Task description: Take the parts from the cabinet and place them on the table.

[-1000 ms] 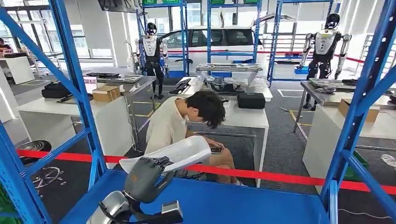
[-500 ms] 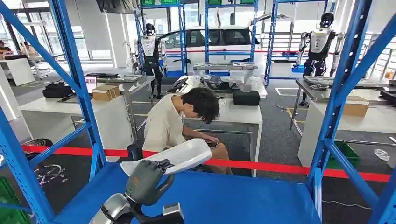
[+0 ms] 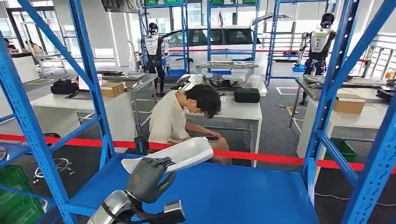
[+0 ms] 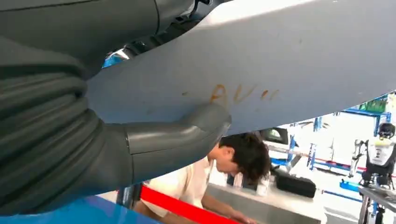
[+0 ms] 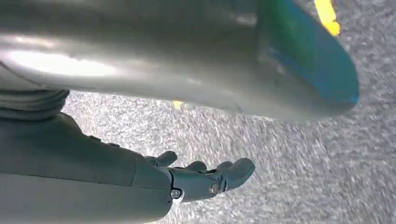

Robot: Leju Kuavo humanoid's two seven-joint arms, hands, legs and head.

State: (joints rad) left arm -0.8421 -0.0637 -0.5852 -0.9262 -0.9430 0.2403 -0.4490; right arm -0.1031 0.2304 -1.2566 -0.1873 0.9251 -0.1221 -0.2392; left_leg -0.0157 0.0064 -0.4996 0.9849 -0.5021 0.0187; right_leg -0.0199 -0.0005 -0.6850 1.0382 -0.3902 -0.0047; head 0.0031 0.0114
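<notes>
Left robot hand (image 3: 148, 179) grips white part (image 3: 175, 156) — above blue shelf (image 3: 233, 196).

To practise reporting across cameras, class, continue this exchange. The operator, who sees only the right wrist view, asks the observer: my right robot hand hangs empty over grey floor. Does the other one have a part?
Observer: Yes. In the head view the left robot hand holds a white curved part above the blue shelf.
Operator: How is it gripped?
Observer: The left wrist view shows the thumb pressed against the part's broad face, near faint orange marks.
Operator: Is anyone nearby?
Observer: A person sits beyond the shelf, behind the red tape, head bowed.
</notes>
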